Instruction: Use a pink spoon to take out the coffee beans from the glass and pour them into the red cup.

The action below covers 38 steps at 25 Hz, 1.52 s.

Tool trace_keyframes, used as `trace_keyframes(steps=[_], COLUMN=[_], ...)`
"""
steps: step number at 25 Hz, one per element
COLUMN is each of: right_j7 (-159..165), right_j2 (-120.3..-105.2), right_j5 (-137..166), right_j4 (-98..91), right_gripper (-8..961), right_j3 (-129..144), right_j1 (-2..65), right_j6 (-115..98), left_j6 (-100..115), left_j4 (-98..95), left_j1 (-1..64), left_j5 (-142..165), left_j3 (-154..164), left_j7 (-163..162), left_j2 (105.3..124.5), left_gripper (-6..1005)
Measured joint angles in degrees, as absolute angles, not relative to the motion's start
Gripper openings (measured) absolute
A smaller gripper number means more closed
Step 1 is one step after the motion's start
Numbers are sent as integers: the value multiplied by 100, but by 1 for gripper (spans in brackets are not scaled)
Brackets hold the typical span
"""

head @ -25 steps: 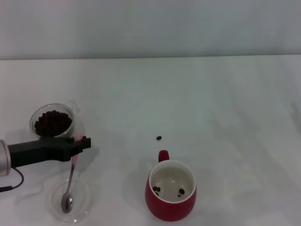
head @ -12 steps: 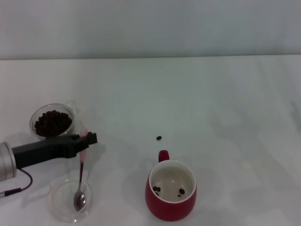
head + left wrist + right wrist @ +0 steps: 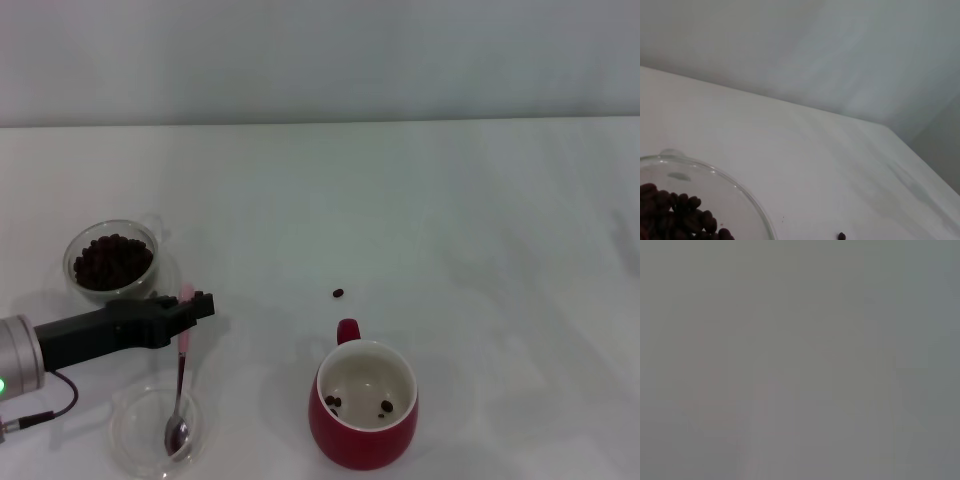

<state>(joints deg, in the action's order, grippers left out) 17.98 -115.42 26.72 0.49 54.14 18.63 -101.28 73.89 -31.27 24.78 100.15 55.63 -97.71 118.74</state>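
While heaped with coffee beans (image 3: 112, 262), glass (image 3: 80, 243).

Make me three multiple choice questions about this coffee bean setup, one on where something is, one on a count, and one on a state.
1. Where is the bowl of the pink spoon?
A. over the shallow glass dish
B. inside the red cup
C. inside the glass

2. How many coffee beans lie loose on the table?
A. none
B. one
C. four

3. What is the left gripper doing?
A. hanging open above the red cup
B. resting inside the glass
C. shut on the pink spoon's handle

Answers: 1 A, the bowl hangs at the dish; 2 B, a single stray bean lies beyond the red cup; 3 C, the pink handle sits in the gripper.
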Motion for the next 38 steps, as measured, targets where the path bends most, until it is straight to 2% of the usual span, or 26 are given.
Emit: trace_keyframes(steps=[9, 15, 20, 32, 38], right_j7=[1812, 1815, 1817, 1820, 1820], right_j2=[-11539, -11539, -11539, -11539, -11539], right_j5=[2681, 2681, 2691, 2675, 2668], right_j4=[0, 0, -10, -24, -70], right_gripper=[618, 618, 618, 618, 618], right_j3=[5414, 5414, 5414, 5414, 5409], right_j1=[1877, 1914, 1930, 1933, 1898], right_j6=[-10065, -9995, -9955, -9966, -9998], left_j6=[7387, 7347, 7334, 7708, 8256], left_j4=[-3106, -3102, -3125, -3507, -3959], left_j1=[2478, 2478, 2471, 2345, 2049], left_j5=[10010, 10014, 10009, 9398, 8442], left_j3=[5564, 5563, 5521, 4683, 4679], left_j7=[-9641, -9551, -9381, -7722, -6921], left_j2=[11863, 11856, 11839, 11829, 11866], left_gripper=[144, 255, 307, 366, 381])
